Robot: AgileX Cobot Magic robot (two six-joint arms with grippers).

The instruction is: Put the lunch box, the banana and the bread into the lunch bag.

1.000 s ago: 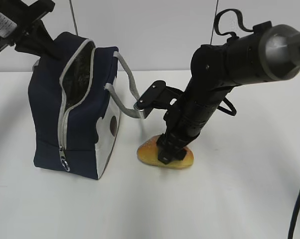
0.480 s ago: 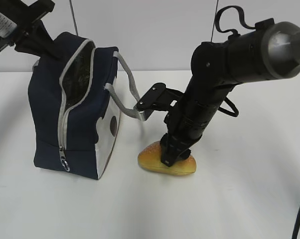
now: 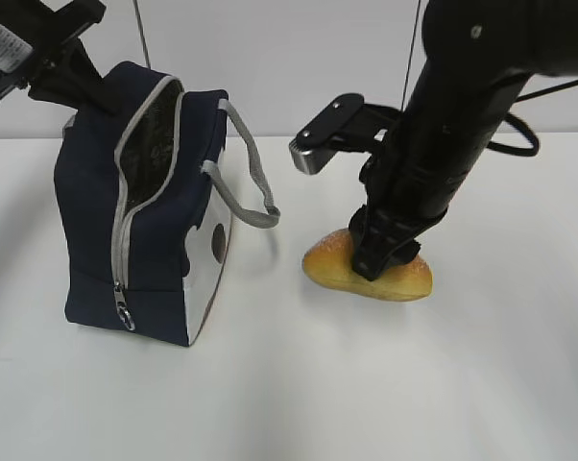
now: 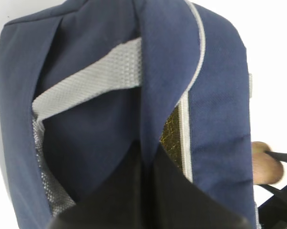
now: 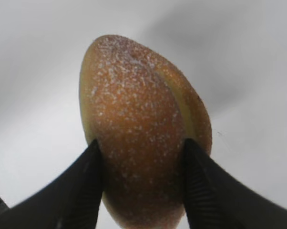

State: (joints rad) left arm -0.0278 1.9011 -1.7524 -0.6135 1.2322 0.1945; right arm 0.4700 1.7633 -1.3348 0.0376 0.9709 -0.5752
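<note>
Pinching oval, sugar-speckled bread [image 5: 138,143]: right fingers [image 5: 84,191].

exterior: chest height, slanted down across table [image 3: 481,384], mid range
left wrist: tight on bag [image 4: 220,95] top, looking down
right wrist: very close on bread [image 5: 138,129]
shared: bread [image 4: 266,162] also at left wrist's right edge

The tabletop [image 3: 481,384] is plain white. The navy lunch bag [image 3: 145,211] stands upright on it at the left. The bread [image 3: 366,271] is well apart to its right; it is held up off the surface.
</note>
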